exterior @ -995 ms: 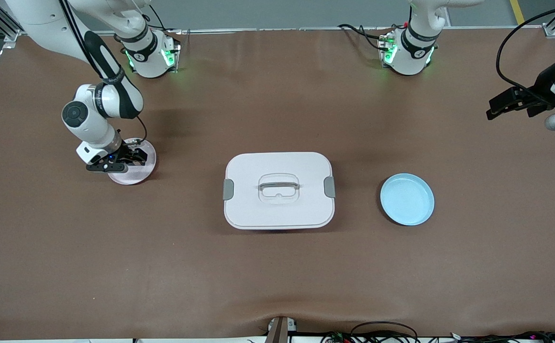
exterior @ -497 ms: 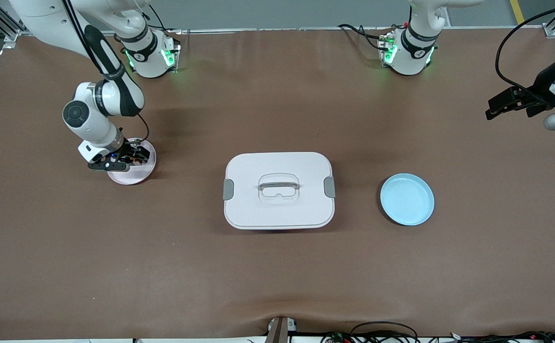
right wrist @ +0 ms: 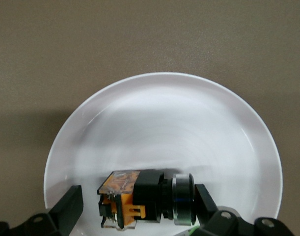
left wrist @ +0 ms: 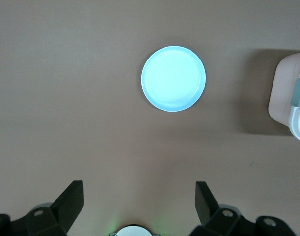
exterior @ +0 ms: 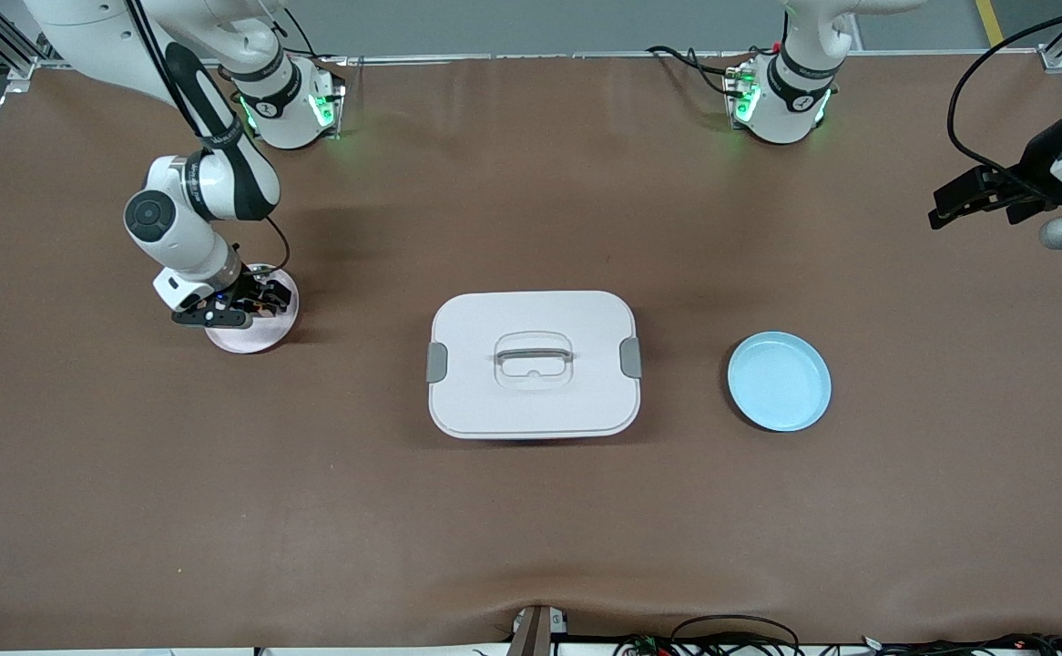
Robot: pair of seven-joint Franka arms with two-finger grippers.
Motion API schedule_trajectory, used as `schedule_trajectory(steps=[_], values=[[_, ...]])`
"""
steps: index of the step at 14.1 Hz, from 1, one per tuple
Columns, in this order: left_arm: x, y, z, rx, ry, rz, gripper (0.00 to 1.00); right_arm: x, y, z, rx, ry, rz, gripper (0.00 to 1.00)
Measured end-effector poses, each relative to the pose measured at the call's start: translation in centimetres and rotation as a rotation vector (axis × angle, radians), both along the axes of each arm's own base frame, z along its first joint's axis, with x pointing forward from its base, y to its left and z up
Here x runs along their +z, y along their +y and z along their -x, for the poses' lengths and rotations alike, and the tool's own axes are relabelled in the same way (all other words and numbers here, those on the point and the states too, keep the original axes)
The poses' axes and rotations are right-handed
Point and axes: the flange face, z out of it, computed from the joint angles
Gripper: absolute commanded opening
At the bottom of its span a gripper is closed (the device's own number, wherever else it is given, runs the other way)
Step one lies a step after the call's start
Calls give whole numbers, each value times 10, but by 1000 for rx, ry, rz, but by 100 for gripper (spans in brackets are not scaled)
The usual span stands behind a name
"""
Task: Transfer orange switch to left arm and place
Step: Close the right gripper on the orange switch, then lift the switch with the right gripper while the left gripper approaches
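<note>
The orange switch [right wrist: 140, 196], black with an orange end and a silver ring, lies on its side on the pink plate [exterior: 253, 335], which shows white in the right wrist view [right wrist: 164, 123]. My right gripper [exterior: 262, 301] is low over this plate. Its open fingers [right wrist: 68, 204] straddle the switch: one finger touches the ring end, and a small gap remains at the orange end. My left gripper [exterior: 936, 214] is open and empty, held high at the left arm's end of the table. The white box [exterior: 495, 401] sits mid-table between the two plates.
A light blue plate [exterior: 779, 381] lies empty beside the box toward the left arm's end; it also shows in the left wrist view [left wrist: 173, 78], with a corner of the box [left wrist: 292, 98]. Cables lie along the table edge nearest the front camera.
The right arm's wrist and gripper have shifted slightly over the pink plate, toward the box. The left arm has hardly moved.
</note>
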Motion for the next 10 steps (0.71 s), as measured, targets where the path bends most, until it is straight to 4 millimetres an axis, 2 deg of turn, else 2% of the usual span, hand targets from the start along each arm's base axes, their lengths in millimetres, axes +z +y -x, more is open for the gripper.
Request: schedule_trajectory(steps=[1,3,4,5,8,10], values=[[0,0,0,0,0,0,100,1,0,0,0,-2,0,45],[0,0,0,0,0,0,100,3,1,-1,3,-6,-1,32],[0,0,0,-1,0,0,100,3,3,-1,6,-8,-1,10],[0,0,0,-1,0,0,100,3,4,-1,8,-7,-1,0],[-1,0,0,-1,1,0,100,4,5,-1,10,-8,-1,0],[-1,0,-1,-1,2,0,100,11,5,-5,8,-23,-3,0]])
